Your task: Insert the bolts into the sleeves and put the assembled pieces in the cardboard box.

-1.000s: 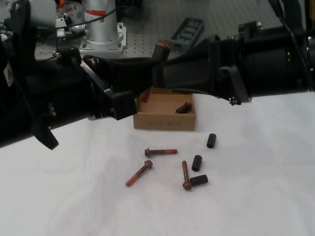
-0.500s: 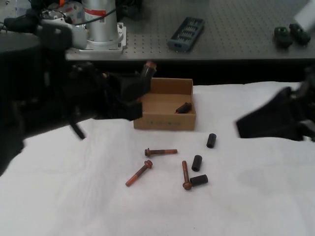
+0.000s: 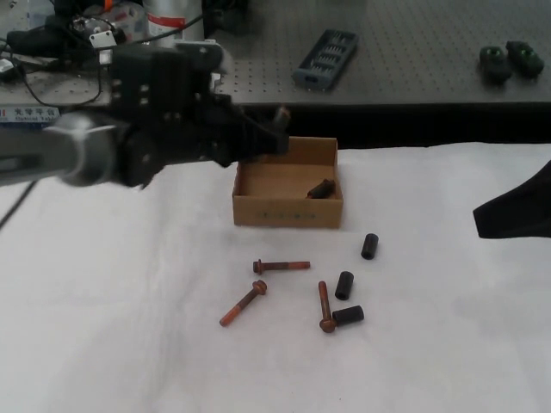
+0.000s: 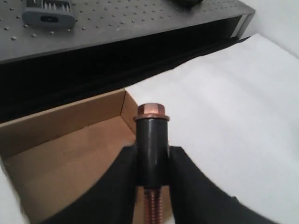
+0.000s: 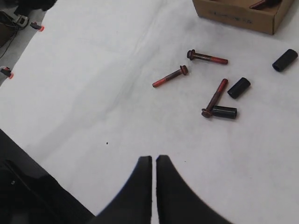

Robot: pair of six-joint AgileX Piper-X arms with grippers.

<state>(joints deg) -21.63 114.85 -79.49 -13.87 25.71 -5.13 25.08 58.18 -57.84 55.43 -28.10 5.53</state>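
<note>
Nearest me, three copper bolts (image 3: 281,266) and three black sleeves (image 3: 344,285) lie loose on the cloth (image 3: 129,344). My right pincer (image 5: 154,161) hangs over it, fingers pressed together on nothing. Beyond, the box (image 3: 288,215) holds one sleeved bolt (image 3: 321,188) in its near right corner. My left pincer (image 4: 152,156) clamps another piece (image 4: 152,135) over the box's far rim: black sleeve, copper hex head at one end, thread at the other.

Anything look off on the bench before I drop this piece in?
Nothing stands out. The left pincer grips a sleeve with its bolt seated through, near the box. The box sits upright with one piece inside; three bolts and three sleeves lie loose on the cloth.
</note>
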